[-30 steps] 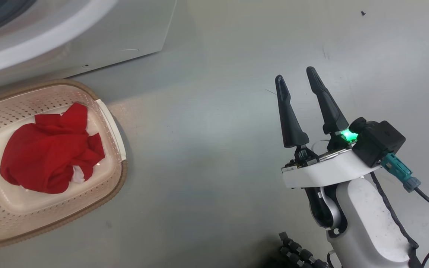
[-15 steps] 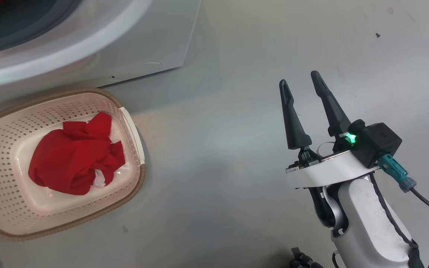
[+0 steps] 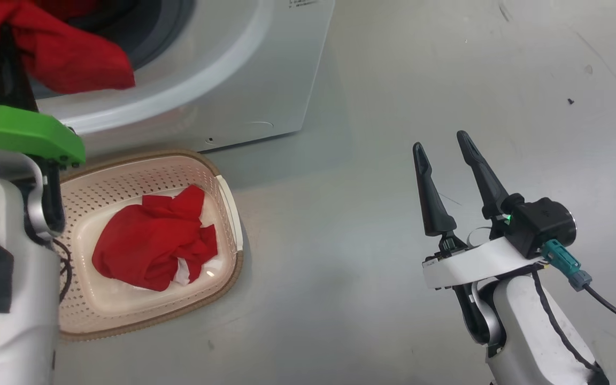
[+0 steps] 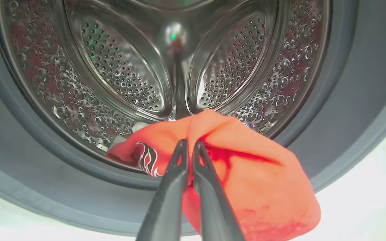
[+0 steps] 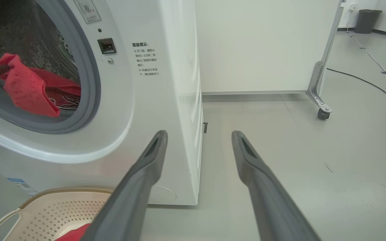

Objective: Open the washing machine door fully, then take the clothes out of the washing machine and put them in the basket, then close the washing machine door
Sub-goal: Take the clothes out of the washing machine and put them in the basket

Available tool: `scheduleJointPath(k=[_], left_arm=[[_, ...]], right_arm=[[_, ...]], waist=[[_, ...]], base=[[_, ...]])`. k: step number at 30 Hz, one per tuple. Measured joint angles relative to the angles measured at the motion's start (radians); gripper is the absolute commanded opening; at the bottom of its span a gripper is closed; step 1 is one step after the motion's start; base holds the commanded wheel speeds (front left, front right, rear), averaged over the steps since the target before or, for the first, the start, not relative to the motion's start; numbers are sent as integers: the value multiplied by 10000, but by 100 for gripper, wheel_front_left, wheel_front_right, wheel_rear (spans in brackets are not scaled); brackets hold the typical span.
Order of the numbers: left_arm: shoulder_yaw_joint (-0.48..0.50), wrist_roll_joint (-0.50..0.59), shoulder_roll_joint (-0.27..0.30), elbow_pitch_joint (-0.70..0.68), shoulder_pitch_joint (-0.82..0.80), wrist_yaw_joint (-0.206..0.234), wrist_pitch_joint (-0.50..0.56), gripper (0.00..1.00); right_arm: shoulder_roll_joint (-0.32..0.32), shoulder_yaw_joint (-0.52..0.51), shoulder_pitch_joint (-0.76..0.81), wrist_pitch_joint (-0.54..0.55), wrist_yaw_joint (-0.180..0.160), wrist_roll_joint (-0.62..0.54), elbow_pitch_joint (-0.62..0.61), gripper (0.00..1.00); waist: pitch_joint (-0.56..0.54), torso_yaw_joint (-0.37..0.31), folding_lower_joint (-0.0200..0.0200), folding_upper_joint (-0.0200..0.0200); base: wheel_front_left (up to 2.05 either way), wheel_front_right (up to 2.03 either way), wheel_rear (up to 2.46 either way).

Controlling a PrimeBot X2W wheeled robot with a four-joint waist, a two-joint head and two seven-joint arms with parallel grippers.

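step: unloading | left gripper (image 4: 190, 144): clenched on a red garment (image 4: 253, 174) at the mouth of the washing machine (image 3: 244, 80), so it can draw it out | basket (image 3: 142, 174): just in front of the machine, red clothes (image 3: 147, 251) inside | right gripper (image 3: 440, 140): fingers spread, empty, beside the machine, out of the way

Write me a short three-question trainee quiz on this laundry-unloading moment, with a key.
1. True or false: the right gripper is shut on a garment.
2. What does the left gripper pinch? A) a red garment at the mouth of the washing machine; B) a black cable; C) a white towel.
3. Fill in: the red bundle lies in the ____.
Key: 1 false, its jaws stand open and empty; 2 A; 3 basket.
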Motion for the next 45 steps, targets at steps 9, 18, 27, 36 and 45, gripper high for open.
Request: scheduleJointPath(k=[9, 18, 27, 36, 45], left_arm=[[-268, 86, -336, -646, 1182, -79, -1055, 0], [-389, 366, -430, -1666, 2170, -84, -1459, 0], [-295, 545, -477, -2901, 3064, 138, -1546, 0], [-280, 669, -512, -4197, 3811, 280, -1622, 0], [-224, 686, -571, -5064, 4782, 458, -1620, 0]], right_arm=[[-8, -303, 469, 0, 130, -192, 244, 100], [-48, -554, 1033, 0, 228, -357, 523, 100], [-44, -685, 1681, 0, 267, -445, 650, 100], [-33, -755, 2114, 0, 334, -522, 669, 100], [-19, -782, 2236, 0, 439, -608, 564, 100]], waist=[[-897, 476, 0, 0], [-1990, 883, 0, 0], [-2970, 1104, -1, 0], [-3653, 1296, -1, 0], [-3790, 1405, -1, 0]], base=[[0, 0, 0], [0, 0, 0], [0, 0, 0], [0, 0, 0], [0, 0, 0]])
